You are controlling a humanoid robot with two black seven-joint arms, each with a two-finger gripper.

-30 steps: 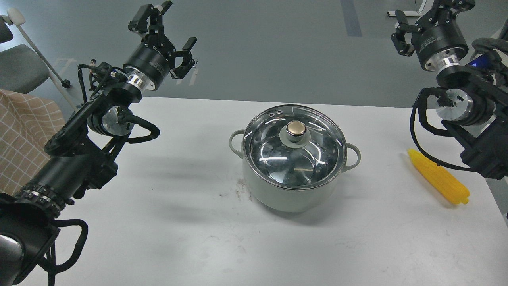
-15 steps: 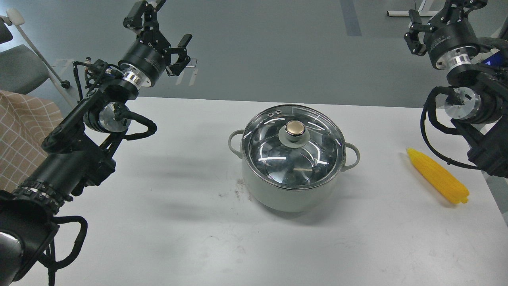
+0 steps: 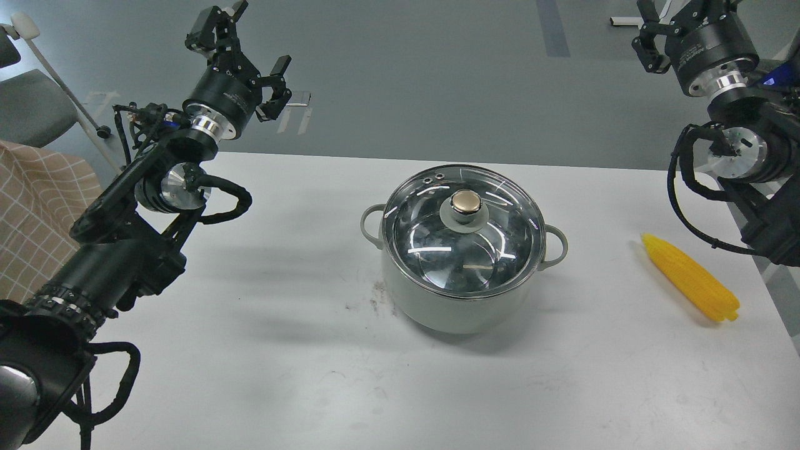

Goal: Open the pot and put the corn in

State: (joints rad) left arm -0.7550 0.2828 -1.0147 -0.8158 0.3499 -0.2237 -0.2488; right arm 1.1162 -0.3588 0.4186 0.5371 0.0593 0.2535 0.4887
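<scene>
The pale grey-green pot (image 3: 451, 307) stands at the middle of the white table (image 3: 281, 350). Its glass lid (image 3: 431, 234) with a brass-coloured knob (image 3: 466, 201) sits on it. The yellow corn (image 3: 691, 285) lies on the table at the right, pointed end towards the back, well apart from the pot. My left gripper (image 3: 249, 39) is open and empty, high above the table's back left. My right gripper (image 3: 678, 22) is high at the back right, partly cut off by the top edge, its fingers spread and empty.
A grey chair (image 3: 28, 106) and a checked beige cloth (image 3: 37, 212) are beyond the table's left edge. The corn lies near the table's right edge. Grey floor lies behind the table.
The left gripper has barely moved, the right has risen slightly towards the upper right. The pot, lid and corn have not moved.
</scene>
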